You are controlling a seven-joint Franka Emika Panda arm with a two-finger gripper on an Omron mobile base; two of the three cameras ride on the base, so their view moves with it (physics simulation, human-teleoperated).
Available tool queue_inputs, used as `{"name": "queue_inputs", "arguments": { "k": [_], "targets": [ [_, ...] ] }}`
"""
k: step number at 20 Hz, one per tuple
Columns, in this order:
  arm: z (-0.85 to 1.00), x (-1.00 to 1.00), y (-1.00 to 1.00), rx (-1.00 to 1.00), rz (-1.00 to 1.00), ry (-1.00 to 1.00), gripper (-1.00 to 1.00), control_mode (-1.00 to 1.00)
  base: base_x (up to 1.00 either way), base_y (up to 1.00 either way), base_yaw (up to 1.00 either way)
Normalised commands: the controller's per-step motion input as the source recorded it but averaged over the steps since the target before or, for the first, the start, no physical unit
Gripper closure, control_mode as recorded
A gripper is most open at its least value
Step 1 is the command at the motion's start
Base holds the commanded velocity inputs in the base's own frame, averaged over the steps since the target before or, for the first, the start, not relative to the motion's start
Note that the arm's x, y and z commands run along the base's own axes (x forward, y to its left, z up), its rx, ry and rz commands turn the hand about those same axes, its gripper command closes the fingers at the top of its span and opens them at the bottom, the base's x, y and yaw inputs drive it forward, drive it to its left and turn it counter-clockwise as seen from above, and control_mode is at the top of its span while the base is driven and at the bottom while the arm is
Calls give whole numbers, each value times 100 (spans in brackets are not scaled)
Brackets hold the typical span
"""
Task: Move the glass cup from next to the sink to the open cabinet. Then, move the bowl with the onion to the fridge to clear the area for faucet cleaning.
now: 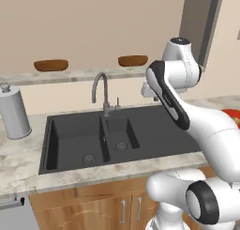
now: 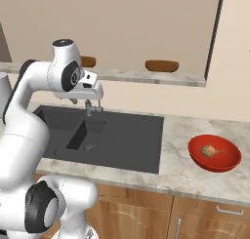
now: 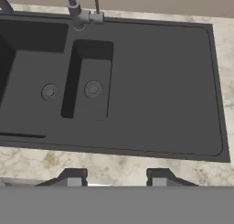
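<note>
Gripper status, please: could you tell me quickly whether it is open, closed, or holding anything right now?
Gripper: open, holding nothing; in the hand view its two fingertips stand well apart above the sink.

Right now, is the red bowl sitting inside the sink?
No, the red bowl with the onion rests on the marble counter, right of the sink.

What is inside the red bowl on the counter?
The red bowl holds one small brownish onion, resting near its middle. The near wall hides part of the bowl's floor.
</note>
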Motion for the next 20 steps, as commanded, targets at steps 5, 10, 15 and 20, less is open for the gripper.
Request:
{"name": "queue_inputs", "arguments": {
  "k": [5,10,15,20],
  "targets": [
    [0,-9,0,0,0,0,-100,-100,0,0,0],
    [0,-46,-7,0,0,-1,-100,100,-13,-9,-1],
    [0,0,0,0,0,0,-100,100,-35,-73,-8],
    [0,0,0,0,0,0,-100,100,0,-99,-7]
  ]
}}
